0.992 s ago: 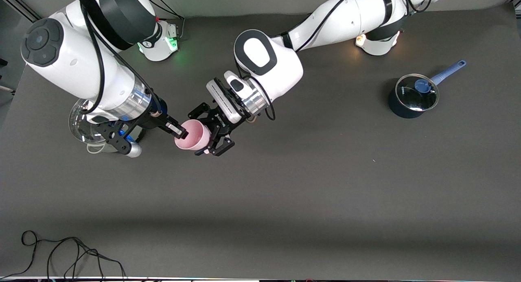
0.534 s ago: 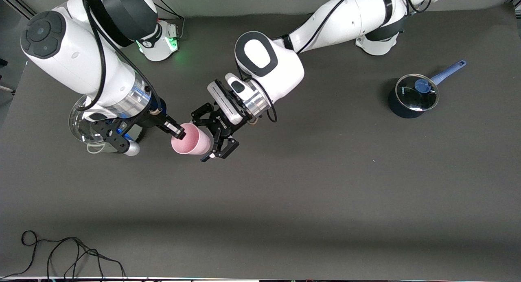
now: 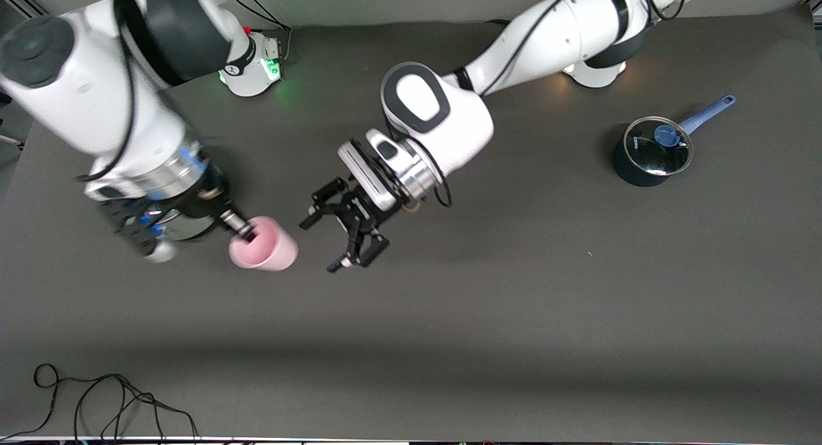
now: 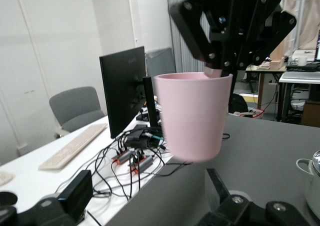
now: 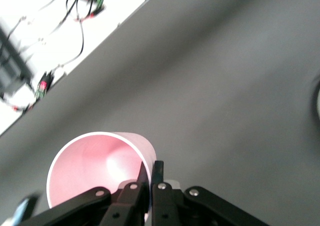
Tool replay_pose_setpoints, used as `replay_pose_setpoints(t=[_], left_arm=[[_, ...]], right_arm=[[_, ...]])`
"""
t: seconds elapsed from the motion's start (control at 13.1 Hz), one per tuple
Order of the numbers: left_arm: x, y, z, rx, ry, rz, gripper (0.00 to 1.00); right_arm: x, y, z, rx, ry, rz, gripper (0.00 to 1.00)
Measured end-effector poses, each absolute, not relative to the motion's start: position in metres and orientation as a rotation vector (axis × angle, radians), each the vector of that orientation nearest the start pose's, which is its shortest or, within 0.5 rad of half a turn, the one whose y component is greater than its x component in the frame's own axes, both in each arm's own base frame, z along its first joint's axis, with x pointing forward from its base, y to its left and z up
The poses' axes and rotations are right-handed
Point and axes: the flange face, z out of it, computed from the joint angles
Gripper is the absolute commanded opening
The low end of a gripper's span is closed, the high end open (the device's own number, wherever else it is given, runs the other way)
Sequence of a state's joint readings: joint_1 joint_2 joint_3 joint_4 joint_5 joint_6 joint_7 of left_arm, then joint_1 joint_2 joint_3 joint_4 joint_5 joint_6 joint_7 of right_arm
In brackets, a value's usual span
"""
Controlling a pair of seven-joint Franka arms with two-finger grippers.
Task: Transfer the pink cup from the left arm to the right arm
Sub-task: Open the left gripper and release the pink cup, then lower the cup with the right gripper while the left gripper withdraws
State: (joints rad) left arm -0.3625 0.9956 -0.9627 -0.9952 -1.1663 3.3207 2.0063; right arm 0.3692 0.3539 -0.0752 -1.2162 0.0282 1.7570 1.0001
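Observation:
The pink cup (image 3: pixel 266 253) hangs in the air over the table toward the right arm's end. My right gripper (image 3: pixel 246 235) is shut on its rim, one finger inside and one outside. In the right wrist view the slim fingers (image 5: pixel 159 172) pinch the cup's wall (image 5: pixel 95 168). My left gripper (image 3: pixel 319 246), the wide black claw, is open and empty, a short gap away from the cup's base. In the left wrist view the cup (image 4: pixel 192 116) hangs in front of my open left gripper (image 4: pixel 147 198), with the right gripper (image 4: pixel 220 72) on its rim.
A dark saucepan (image 3: pixel 647 155) with a glass lid and blue handle stands toward the left arm's end. A glass-lidded pot (image 3: pixel 186 228) sits mostly hidden under the right arm. A black cable (image 3: pixel 96 400) lies at the table's near edge.
My left gripper has opened, let go of the cup and drawn back. My right gripper has carried the cup away from it, toward the right arm's end.

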Motion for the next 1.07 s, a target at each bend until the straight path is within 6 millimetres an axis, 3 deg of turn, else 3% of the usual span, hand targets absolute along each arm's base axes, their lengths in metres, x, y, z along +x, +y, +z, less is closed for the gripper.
replay_pose_setpoints(t=[0.15, 0.31, 0.46, 0.53, 0.69, 0.84, 1.07], left_arm=[[0.627, -0.497, 0.432, 1.696, -1.116, 1.588, 1.00], [0.663, -0.457, 0.426, 1.603, -1.218, 1.578, 1.00], [0.695, -0.408, 0.423, 1.501, -1.321, 1.548, 1.00], [0.707, -0.382, 0.423, 1.457, -1.363, 1.525, 1.00], [0.725, -0.330, 0.424, 1.385, -1.446, 1.450, 1.00], [0.733, -0.288, 0.428, 1.379, -1.545, 1.306, 1.00], [0.735, -0.243, 0.434, 1.420, -1.613, 1.114, 1.00]], right_arm=[[0.668, 0.132, 0.589, -2.890, 0.967, -0.252, 0.00], [0.683, 0.037, 0.585, -2.972, 0.820, -0.270, 0.00], [0.682, -0.049, 0.585, -3.043, 0.663, -0.279, 0.00], [0.679, -0.081, 0.585, -3.076, 0.568, -0.278, 0.00], [0.670, -0.136, 0.582, -3.134, 0.364, -0.257, 0.00], [0.661, -0.176, 0.568, -3.155, 0.173, -0.212, 0.00], [0.667, -0.198, 0.515, -3.069, -0.042, -0.192, 0.00]])
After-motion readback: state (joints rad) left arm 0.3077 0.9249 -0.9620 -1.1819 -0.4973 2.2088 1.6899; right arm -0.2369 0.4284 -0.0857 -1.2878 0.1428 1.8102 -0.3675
